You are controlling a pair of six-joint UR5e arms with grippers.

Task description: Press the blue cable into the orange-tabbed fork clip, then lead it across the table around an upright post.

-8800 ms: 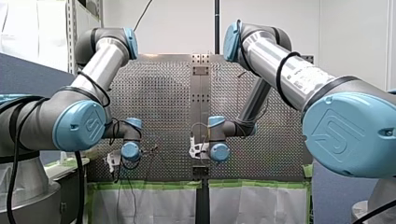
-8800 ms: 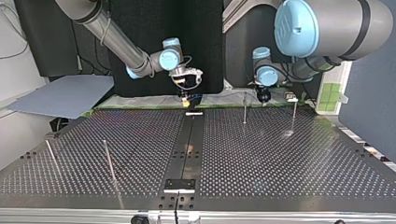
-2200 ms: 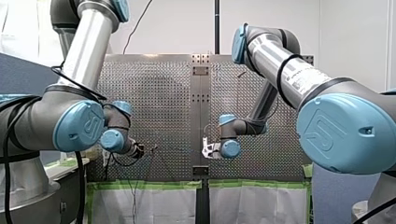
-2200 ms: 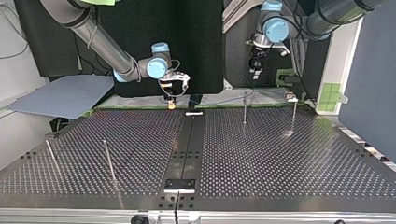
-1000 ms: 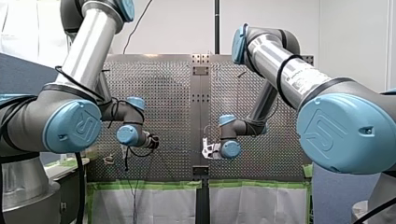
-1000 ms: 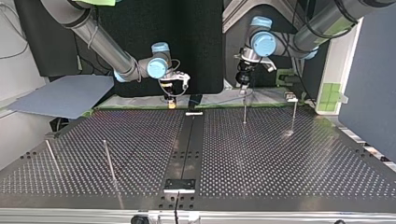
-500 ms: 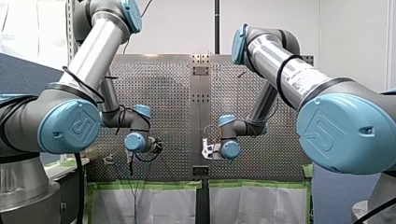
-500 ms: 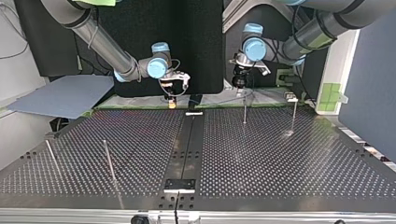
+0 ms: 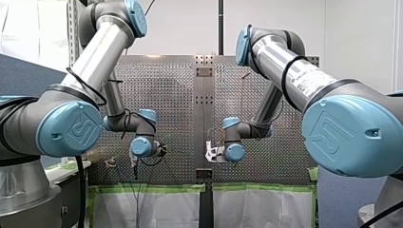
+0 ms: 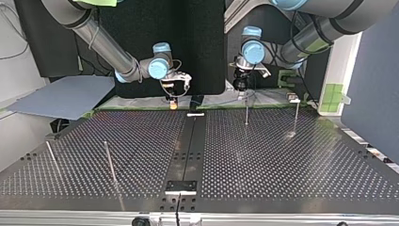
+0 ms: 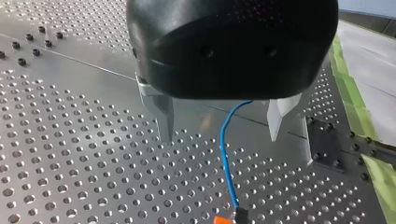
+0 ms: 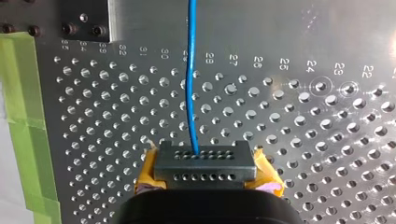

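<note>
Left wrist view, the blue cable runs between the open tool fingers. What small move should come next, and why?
Probably lower my left tool and shut it on the blue cable. It stands open, the cable passing through its gap touching neither side, just short of the orange-tabbed clip, while my right tool grips the cable further along.

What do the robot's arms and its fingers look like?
My left arm and my right arm are silver tubes with grey joints and light blue caps embossed with a logo. Black cables loop around them. The right arm carries a white label. My left gripper is rounded and black with two metal fingers. My right gripper is black with yellow pads.
</note>
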